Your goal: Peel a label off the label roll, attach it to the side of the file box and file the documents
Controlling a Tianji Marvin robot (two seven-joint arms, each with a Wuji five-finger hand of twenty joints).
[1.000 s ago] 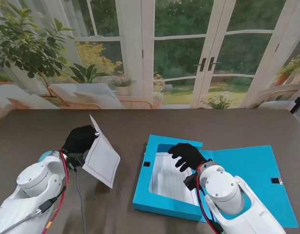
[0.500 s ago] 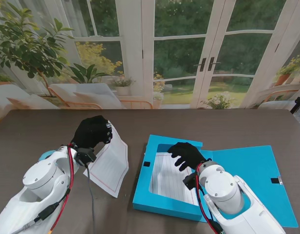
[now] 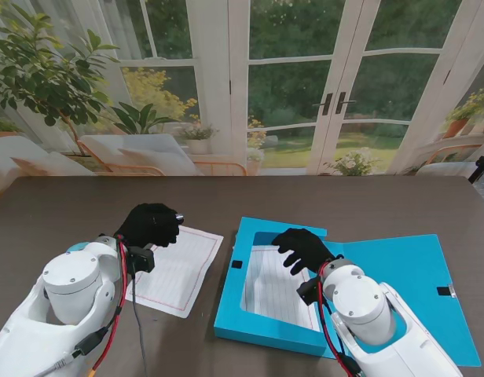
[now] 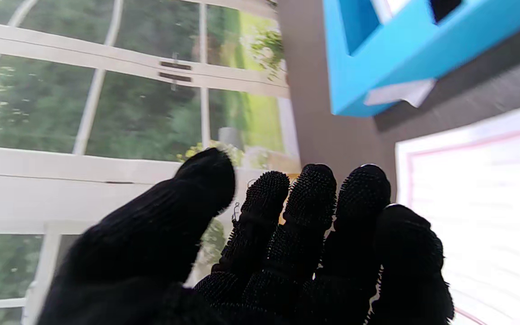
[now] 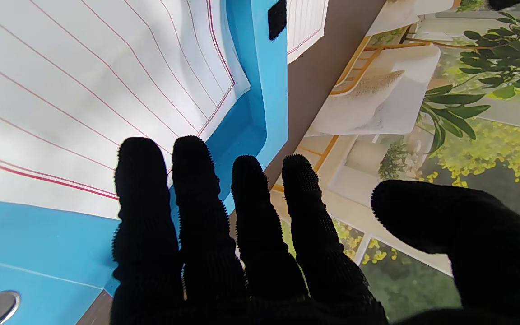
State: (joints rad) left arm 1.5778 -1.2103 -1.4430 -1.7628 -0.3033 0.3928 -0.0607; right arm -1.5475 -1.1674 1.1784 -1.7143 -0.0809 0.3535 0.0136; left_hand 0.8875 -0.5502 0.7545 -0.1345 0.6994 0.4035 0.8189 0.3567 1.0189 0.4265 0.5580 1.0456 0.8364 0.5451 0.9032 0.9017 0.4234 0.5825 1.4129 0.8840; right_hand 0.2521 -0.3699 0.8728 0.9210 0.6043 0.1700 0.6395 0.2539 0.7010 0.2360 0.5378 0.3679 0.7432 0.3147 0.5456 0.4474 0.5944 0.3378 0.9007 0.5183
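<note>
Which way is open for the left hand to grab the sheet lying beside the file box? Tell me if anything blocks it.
Probably yes, nothing blocks it: the left hand is open at the lined sheet's far edge, and the blue file box lies apart to its right.

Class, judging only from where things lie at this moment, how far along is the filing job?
Done: the file box lies open with lined pages inside, and a white label shows on its side. In hand: the left hand rests over a loose sheet on the table; the right hand hovers over the box. Left: file that sheet.
</note>
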